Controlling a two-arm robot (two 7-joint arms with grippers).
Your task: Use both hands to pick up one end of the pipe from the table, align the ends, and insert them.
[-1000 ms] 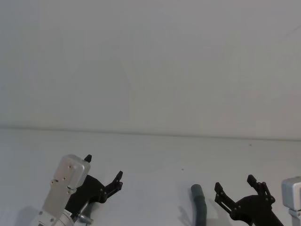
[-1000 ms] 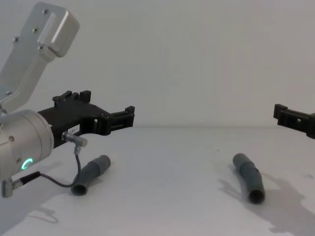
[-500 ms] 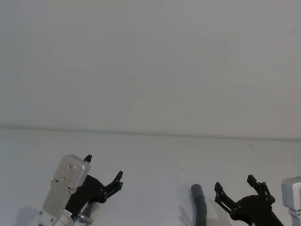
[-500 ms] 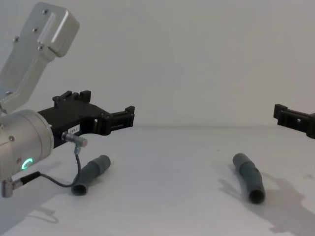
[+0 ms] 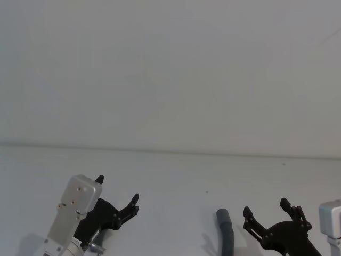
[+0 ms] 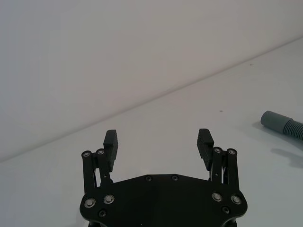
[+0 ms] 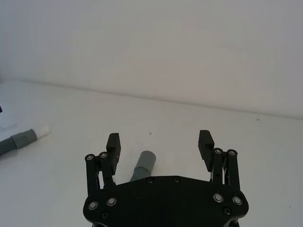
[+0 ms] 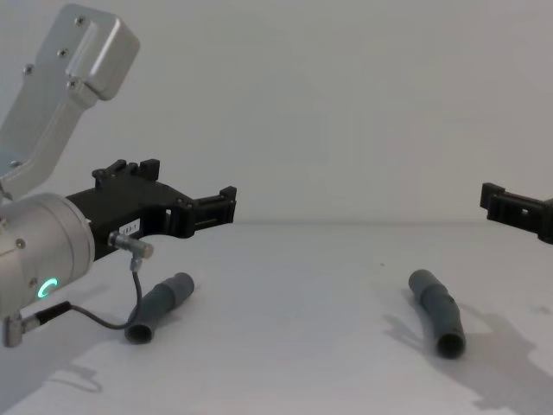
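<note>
Two dark-grey ribbed pieces of the pipe lie apart on the white table point(image 8: 302, 294). One piece point(image 8: 160, 306) lies below my left gripper point(image 8: 186, 181), which hovers open and holds nothing. The other piece point(image 8: 438, 313) lies left of my right gripper point(image 8: 497, 201), also open and off the table. In the head view this piece point(image 5: 226, 228) sits beside the right gripper point(image 5: 266, 207), with the left gripper point(image 5: 117, 189) farther left. The right wrist view shows its plain grey cuff point(image 7: 143, 161) under the open gripper point(image 7: 158, 141), and the other piece's white-tipped end point(image 7: 29, 136) farther off. The left gripper point(image 6: 158, 138) has a cuff point(image 6: 279, 124) off to its side.
A plain white wall point(image 5: 170, 69) stands behind the table's far edge. The left arm's silver wrist with its green light ring point(image 8: 43, 259) and a thin black cable point(image 8: 104, 318) hang low at the near left of the table.
</note>
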